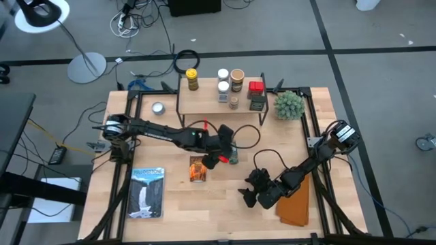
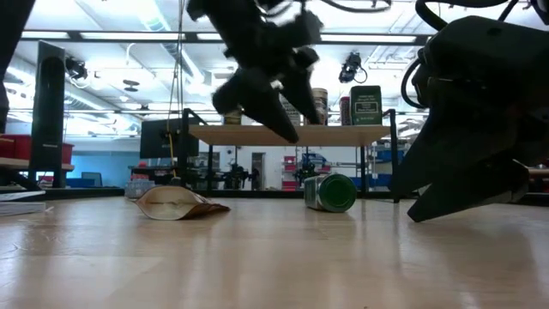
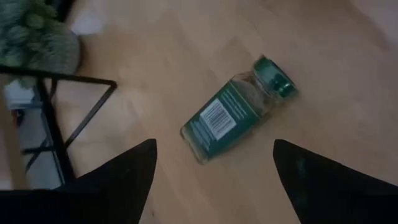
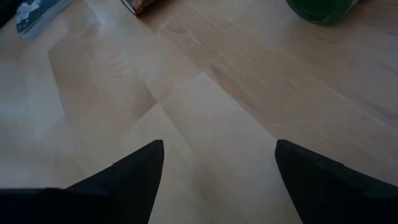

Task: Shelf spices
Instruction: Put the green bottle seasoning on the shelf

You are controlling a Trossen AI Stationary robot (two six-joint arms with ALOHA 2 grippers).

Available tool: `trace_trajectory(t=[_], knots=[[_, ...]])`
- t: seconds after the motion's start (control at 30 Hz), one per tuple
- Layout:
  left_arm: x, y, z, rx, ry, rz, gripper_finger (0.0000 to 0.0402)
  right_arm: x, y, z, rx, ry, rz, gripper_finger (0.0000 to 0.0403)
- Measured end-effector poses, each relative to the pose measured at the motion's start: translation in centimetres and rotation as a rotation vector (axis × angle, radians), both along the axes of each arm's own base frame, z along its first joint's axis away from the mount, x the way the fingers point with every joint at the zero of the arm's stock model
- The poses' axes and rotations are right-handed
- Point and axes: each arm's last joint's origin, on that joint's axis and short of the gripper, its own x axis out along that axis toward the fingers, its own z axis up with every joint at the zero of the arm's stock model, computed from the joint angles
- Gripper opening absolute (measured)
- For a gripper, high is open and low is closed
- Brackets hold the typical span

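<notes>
The left gripper (image 1: 227, 155) hangs open over the green-lidded jar (image 3: 231, 114), which lies on its side near the table's middle. The shelf (image 1: 221, 103) is at twelve o'clock. Next it should drop and pinch the jar. The right gripper (image 1: 253, 193) waits open at five o'clock.

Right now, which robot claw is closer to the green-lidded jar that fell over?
The left. The left gripper hangs open right above the green-lidded jar lying on its side on the table. The right gripper sits open lower down the table, farther off.
</notes>
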Motion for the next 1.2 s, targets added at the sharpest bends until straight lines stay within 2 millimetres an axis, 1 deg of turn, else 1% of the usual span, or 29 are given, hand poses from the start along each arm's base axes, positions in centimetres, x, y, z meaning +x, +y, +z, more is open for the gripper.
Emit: trace_trajectory(t=[0.13,0.23,0.4,0.5,0.57,0.67,0.73,0.83,1.03,1.13,1.2], knots=[[2.1,-0.1,-1.6,0.062,0.045,-0.042,0.0327,0.0,0.0,0.0,0.0,0.0,0.0,0.0308],[3.8,-0.1,-2.3,0.128,0.052,-0.031,0.0327,0.0,0.0,0.0,0.001,-0.001,0.0,0.0308],[5.7,0.6,-2.5,0.129,-0.013,-0.006,0.0327,-0.1,0.1,0.0,0.011,-0.003,-0.009,0.0308],[6.1,1.4,-3.3,0.128,-0.011,0.013,0.0327,-0.1,0.2,0.0,0.01,-0.004,-0.006,0.0308],[6.0,1.7,-4.1,0.118,0.026,0.035,0.0327,-0.2,0.2,0.0,0.01,-0.004,-0.003,0.0308],[5.6,1.7,-4.3,0.116,0.066,0.064,0.0327,-0.3,0.4,0.0,0.008,-0.002,0.004,0.0308],[5.5,1.2,-4.3,0.098,0.066,0.089,0.0327,-0.4,0.5,0.0,0.006,0.0,0.007,0.0308],[5.3,0.1,-4.0,0.06,0.051,0.101,0.0327,-0.5,0.5,0.0,0.003,0.004,0.009,0.0308],[4.9,-3.9,-4.0,-0.081,0.052,0.038,0.0327,-0.5,0.5,0.0,0.009,0.006,0.01,0.0308],[4.7,-5.5,-3.9,-0.068,0.035,0.021,0.0327,-0.6,0.6,0.0,0.023,0.007,0.005,0.0308],[4.7,-6.2,-3.3,-0.035,0.03,0.025,0.0327,-0.7,0.8,0.0,0.035,0.008,0.008,0.0308]])
